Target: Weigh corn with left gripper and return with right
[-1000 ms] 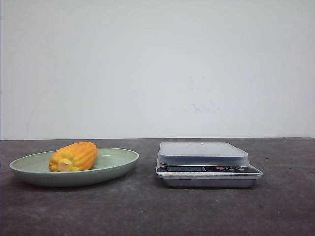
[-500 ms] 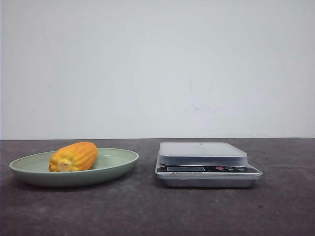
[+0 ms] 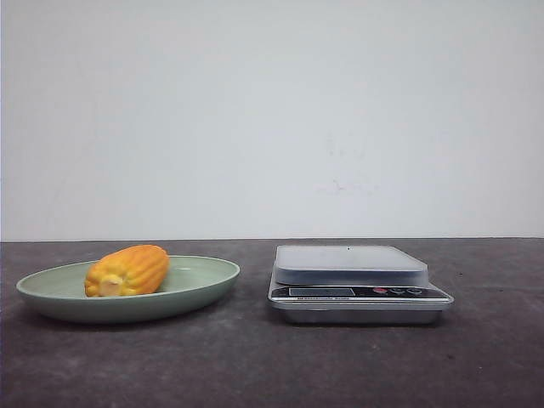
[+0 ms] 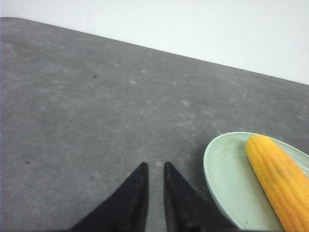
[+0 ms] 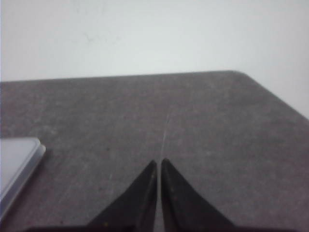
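A corn [image 3: 127, 270] cob lies on a green plate [image 3: 204, 285] beside the scale [image 3: 357, 285]. Both the left gripper [image 4: 154, 166] and the right gripper [image 5: 159, 163] are nearly closed and empty — the rounded cob could roll away if pinched off-centre.

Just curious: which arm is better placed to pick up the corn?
Left. The corn on its plate shows beside the left gripper; the right gripper sees only the scale.

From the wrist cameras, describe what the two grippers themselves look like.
Only the fingers show. The left gripper has two matte black fingers, broad at the base and tapering to sharp points like wedges. The right gripper looks the same: two plain black tapered fingers. No cables, markings or pads are visible, and neither arm appears in the front view.
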Motion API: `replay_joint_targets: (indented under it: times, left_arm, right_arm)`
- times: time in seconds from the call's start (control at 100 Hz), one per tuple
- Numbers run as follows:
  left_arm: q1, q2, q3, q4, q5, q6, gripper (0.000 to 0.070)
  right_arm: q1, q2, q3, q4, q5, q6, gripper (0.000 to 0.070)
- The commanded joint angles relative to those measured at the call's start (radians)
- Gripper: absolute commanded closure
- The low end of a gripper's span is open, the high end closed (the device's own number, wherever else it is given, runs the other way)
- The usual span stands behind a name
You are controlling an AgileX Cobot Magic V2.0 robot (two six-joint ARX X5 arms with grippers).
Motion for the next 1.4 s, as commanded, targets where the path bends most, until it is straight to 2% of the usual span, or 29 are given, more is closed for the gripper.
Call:
replay_joint_targets:
  times: [0.0, 0.3, 1.39]
  left_arm:
    - [0.000, -0.001, -0.018, -0.005, 0.001, 0.010, 0.0678]
    - [0.000, -0.001, -0.018, -0.005, 0.001, 0.010, 0.0678]
    - [0.000, -0.001, -0.018, -0.005, 0.001, 0.010, 0.0678]
  right_arm:
    - [-0.002, -0.003, -0.016, 0.019, 0.000, 0.004, 0.0691]
    - [-0.002, -0.003, -0.021, -0.079, 0.000, -0.016, 0.0690]
    - [-0.002, -0.003, -0.021, -0.057, 0.000, -0.016, 0.0691]
